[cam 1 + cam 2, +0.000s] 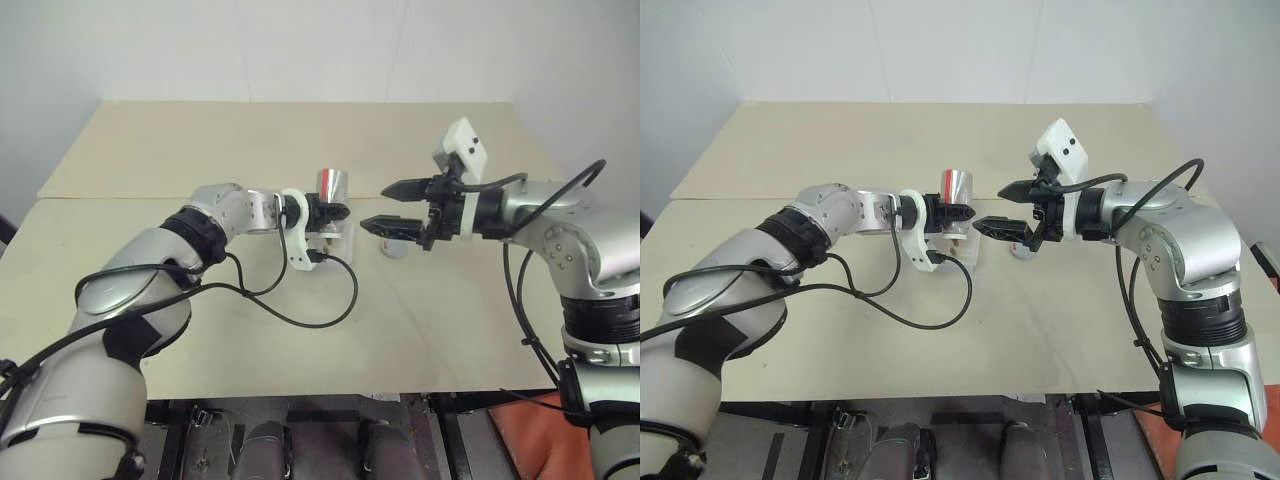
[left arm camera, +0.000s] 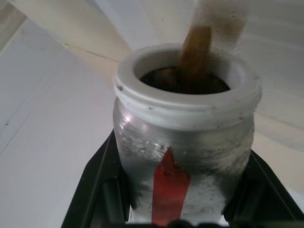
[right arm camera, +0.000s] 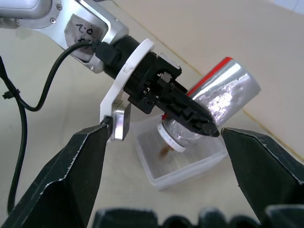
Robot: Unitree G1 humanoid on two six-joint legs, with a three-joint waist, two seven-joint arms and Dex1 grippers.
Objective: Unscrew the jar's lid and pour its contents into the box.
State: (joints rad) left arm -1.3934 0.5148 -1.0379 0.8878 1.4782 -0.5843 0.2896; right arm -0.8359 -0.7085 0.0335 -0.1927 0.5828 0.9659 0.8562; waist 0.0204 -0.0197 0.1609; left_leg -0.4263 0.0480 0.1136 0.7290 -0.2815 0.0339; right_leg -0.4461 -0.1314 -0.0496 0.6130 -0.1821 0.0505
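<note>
Red-striped and silvery, the jar (image 3: 216,102) is clamped tilted in the left tool (image 3: 199,118) over the box (image 3: 183,161), while the right tool (image 1: 385,207) gapes wide, and a wrist tag (image 3: 87,29) reads "0.2".

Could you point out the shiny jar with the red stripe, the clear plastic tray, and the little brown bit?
Silvery jar with red stripe (image 3: 223,97): right wrist view, foil side wall.
Shallow clear plastic tray (image 3: 187,173): right wrist view, near rim.
Tiny brown oval piece (image 3: 165,151): right wrist view, its middle, over the tray's floor.

A robot test lab, it seems: a bare beige tabletop (image 1: 400,320) stands against plain white walls (image 1: 300,50), with loose black cables (image 1: 300,310) trailing across it.
</note>
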